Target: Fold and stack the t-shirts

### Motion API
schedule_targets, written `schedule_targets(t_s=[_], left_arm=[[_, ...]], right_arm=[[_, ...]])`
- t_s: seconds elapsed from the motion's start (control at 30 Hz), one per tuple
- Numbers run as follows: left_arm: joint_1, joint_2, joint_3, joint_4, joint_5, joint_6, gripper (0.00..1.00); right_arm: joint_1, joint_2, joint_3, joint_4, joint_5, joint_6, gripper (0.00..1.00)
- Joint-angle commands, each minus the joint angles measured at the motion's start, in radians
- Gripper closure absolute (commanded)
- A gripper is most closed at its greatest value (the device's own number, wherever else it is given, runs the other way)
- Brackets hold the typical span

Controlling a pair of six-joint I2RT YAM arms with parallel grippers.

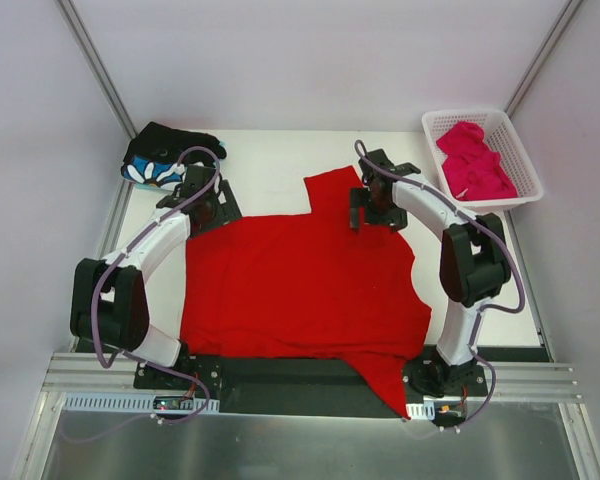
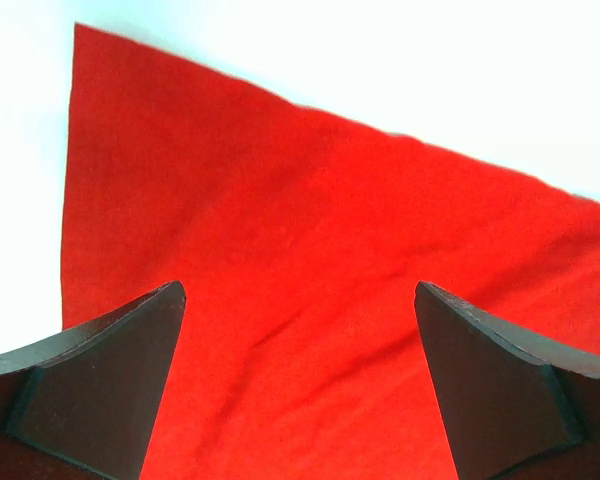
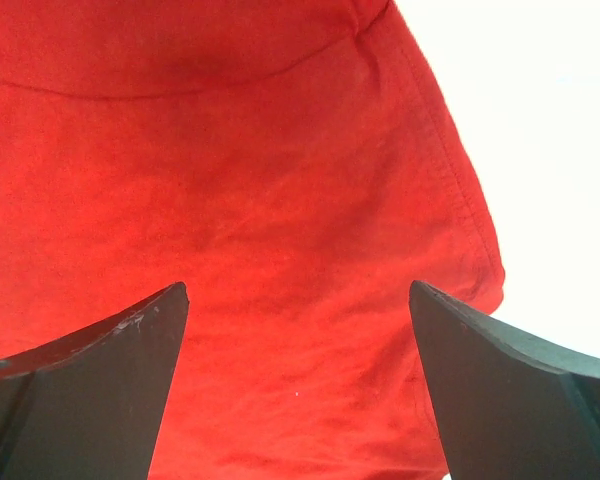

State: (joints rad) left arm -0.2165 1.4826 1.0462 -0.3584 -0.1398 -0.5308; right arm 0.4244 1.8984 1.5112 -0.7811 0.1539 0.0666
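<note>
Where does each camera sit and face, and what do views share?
Top external: above and behind the arm bases, looking down at the table; left arm, right arm, red t-shirt spread between them, black flowered t-shirt far left, pink t-shirt in the basket far right.
Left wrist: on the left arm, facing down past the open left gripper at the red t-shirt's corner.
Right wrist: on the right arm, past the open right gripper at its hemmed edge.
Shared: all three see the red t-shirt.

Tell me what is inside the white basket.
A crumpled magenta-pink t-shirt lies in the white basket. Whether anything sits beneath the cloth cannot be seen; it covers that part of the floor.
</note>
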Motion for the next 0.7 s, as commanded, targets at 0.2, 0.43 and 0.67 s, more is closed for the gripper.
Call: schedule_targets(t_s=[0.2,0.43,0.67], left_arm=[[0.035,0.136,-0.029,0.193,0.003,-0.032,0.01],[0.042,0.208,-0.034,0.24,0.016,-0.057,0.01],[0.068,0.268,-0.034,0.272,0.029,-0.07,0.01]], right_arm=[[-0.093,0.134,0.158,0.08,-0.131,-0.06,0.04],[-0.124,0.191,0.207,0.085,-0.175,-0.06,0.04],[-0.136,0.254,0.224,0.102,-0.211,-0.056,0.04]])
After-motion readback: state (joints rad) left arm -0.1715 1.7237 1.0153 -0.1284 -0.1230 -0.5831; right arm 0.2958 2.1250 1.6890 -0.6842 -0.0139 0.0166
